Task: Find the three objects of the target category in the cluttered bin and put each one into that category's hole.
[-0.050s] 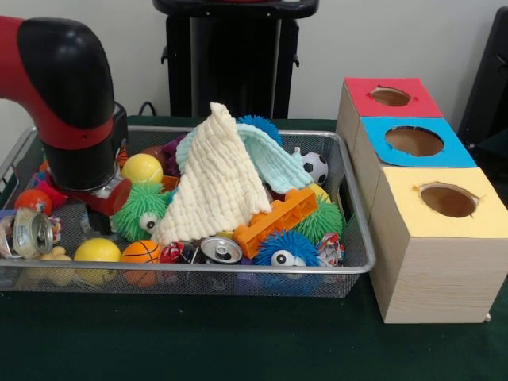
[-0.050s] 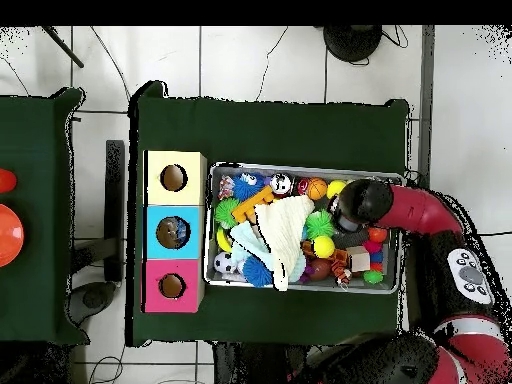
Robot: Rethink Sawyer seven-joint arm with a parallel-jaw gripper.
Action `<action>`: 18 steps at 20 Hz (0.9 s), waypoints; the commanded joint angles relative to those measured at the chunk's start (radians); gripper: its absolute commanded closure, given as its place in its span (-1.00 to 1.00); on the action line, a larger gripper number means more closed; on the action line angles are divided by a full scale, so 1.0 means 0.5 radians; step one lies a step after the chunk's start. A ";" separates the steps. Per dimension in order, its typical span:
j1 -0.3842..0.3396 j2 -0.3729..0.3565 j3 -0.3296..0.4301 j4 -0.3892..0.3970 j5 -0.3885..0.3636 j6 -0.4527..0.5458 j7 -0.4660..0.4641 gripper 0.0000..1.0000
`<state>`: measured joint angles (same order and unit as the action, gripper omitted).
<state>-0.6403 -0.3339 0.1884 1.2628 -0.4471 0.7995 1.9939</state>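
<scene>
Wire-mesh bin (image 1: 361,262), spiky balls (image 1: 283,248), waffle-weave cloth (image 1: 216,178)

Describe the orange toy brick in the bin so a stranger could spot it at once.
Start at the wire mesh bin left of the three wooden boxes. A cream waffle-weave cloth is heaped at its middle; the orange studded plastic brick leans out from the cloth's lower right edge. Its neighbours are round fuzzy balls; only it is long and blocky.
</scene>
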 commanded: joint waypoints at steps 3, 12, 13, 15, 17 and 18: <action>0.006 -0.186 -0.026 0.425 -0.147 -0.251 -0.108 1.00; 0.031 -0.207 -0.029 0.420 -0.140 -0.244 -0.100 1.00; 0.046 -0.214 -0.043 0.424 -0.146 -0.267 -0.067 1.00; 0.058 -0.194 -0.054 0.409 -0.166 -0.349 -0.023 1.00; 0.058 -0.153 -0.057 0.380 -0.186 -0.404 -0.017 1.00; 0.054 -0.135 -0.059 0.367 -0.194 -0.422 -0.023 1.00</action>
<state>-0.6301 -0.4279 0.1586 1.4018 -0.4672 0.6929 1.9939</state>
